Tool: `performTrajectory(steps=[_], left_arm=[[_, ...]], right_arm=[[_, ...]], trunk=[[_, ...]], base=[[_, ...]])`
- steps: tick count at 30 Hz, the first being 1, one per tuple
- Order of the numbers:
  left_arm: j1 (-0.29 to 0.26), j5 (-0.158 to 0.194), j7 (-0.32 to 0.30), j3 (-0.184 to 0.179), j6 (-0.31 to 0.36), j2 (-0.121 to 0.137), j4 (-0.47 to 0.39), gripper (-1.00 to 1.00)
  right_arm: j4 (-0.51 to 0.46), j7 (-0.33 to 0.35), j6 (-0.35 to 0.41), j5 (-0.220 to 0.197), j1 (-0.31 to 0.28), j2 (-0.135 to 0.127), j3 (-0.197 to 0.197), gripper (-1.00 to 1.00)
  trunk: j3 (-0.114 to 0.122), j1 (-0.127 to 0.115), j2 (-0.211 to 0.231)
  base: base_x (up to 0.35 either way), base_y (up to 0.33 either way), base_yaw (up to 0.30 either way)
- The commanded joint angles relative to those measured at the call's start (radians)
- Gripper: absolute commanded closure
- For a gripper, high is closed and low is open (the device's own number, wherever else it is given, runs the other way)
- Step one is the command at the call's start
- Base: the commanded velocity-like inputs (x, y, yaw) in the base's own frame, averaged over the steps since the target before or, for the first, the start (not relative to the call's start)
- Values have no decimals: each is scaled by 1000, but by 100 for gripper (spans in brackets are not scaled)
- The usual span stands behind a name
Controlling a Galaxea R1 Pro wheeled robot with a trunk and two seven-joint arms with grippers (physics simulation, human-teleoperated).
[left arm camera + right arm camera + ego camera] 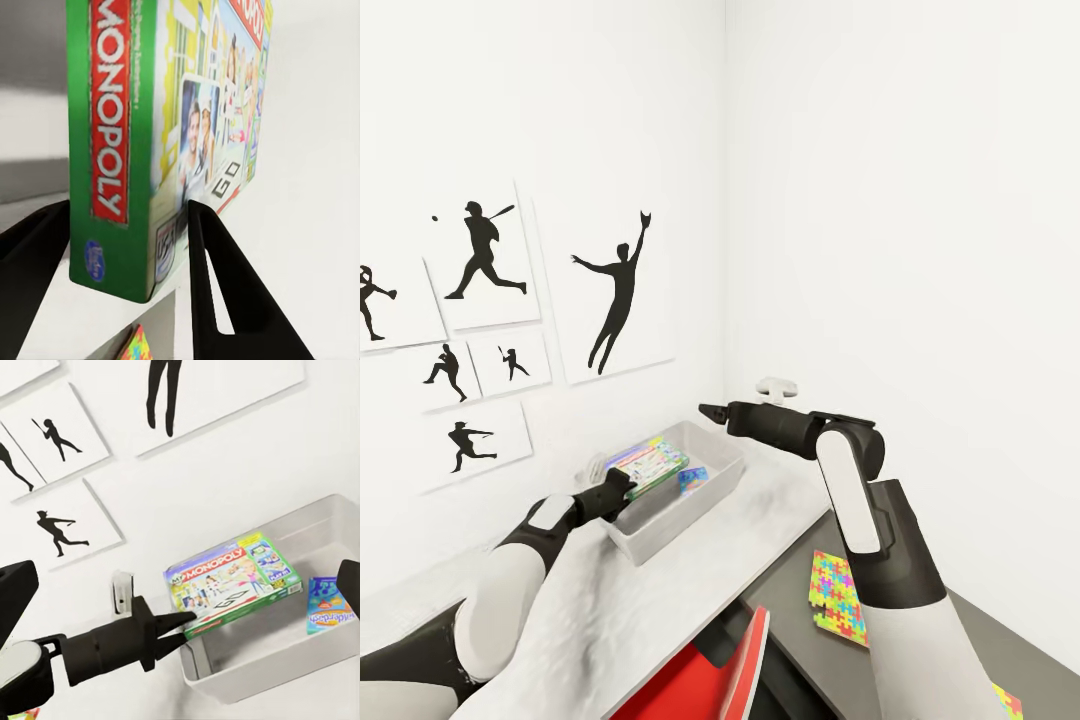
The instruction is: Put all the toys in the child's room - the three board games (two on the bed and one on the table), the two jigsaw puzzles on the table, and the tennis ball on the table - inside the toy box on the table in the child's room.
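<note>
Two grippers are up near the toy box (712,478), which sits on the white counter (660,600) in the corner of the child's room, right below the black sports silhouette pictures (618,292). Left gripper (628,484) is clamped on the edge of a Monopoly board game (652,465), its fingers (214,277) pinching the green box from both sides in the left wrist view. That game hangs tilted over the near rim of the bin, partly above the inside. A second, smaller blue board game (327,604) already lies on the bottom of the toy box. Right gripper (710,411) hovers above the far side of the bin, apart from everything; can't tell from these shots whether its jaws are parted or closed. Down on a lower dark grey surface (800,620) beside the counter there's a jigsaw puzzle (836,598) lying flat, with a corner of another colourful one (1008,700) near the picture's edge. Something red (700,680) sits under the counter.
</note>
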Motion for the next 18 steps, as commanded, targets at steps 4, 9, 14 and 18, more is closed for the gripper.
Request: performTrajectory(steps=[4, 9, 14, 18], left_arm=[[-1, 1, -1, 4, -20, -3, 36, 100], [-1, 0, 0, 3, -50, -5, 51, 100], [-1, -1, 1, 1, -58, -8, 54, 100], [-1, -9, 2, -6, -62, -11, 54, 100]], right_arm=[[-1, 3, 5, 4, 0, 0, -1, -100], [-1, 3, 5, 4, 0, 0, -1, -100], [-1, 3, 5, 4, 0, 0, -1, -100], [-2, 2, 5, 4, 0, 0, -1, -100]], trunk=[[-1, 0, -1], [-1, 0, -1], [-1, 0, -1], [-1, 0, -1]], base=[[0, 0, 0], [0, 0, 0], [0, 0, 0], [0, 0, 0]])
